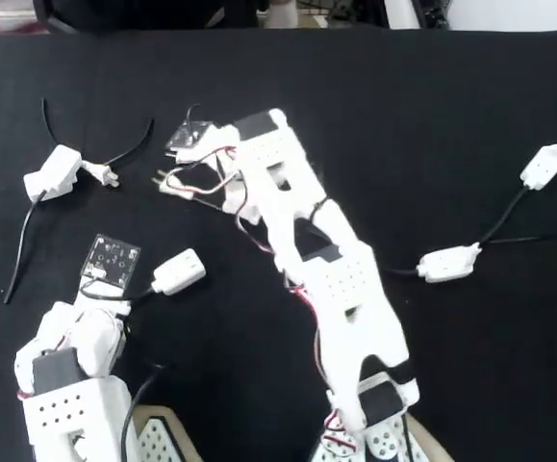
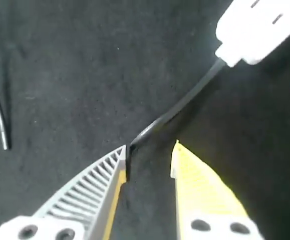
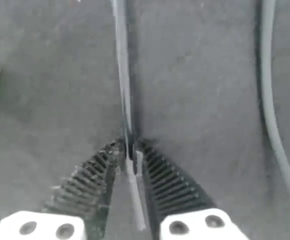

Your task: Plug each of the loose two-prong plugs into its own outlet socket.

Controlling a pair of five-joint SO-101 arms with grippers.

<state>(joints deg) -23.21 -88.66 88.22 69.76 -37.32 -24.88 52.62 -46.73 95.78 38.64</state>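
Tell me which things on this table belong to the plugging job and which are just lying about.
Job:
white socket near the left arm; far-left socket; two right-side sockets; two-prong plug; gripped cable in shut right tool; socket cable inside open left tool.

Not part of it:
black table cover; dark objects beyond its far edge.

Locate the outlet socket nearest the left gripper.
In the high view the outlet socket lies left of centre, just ahead of the left gripper, its black cable leading to the gripper's fingertips.
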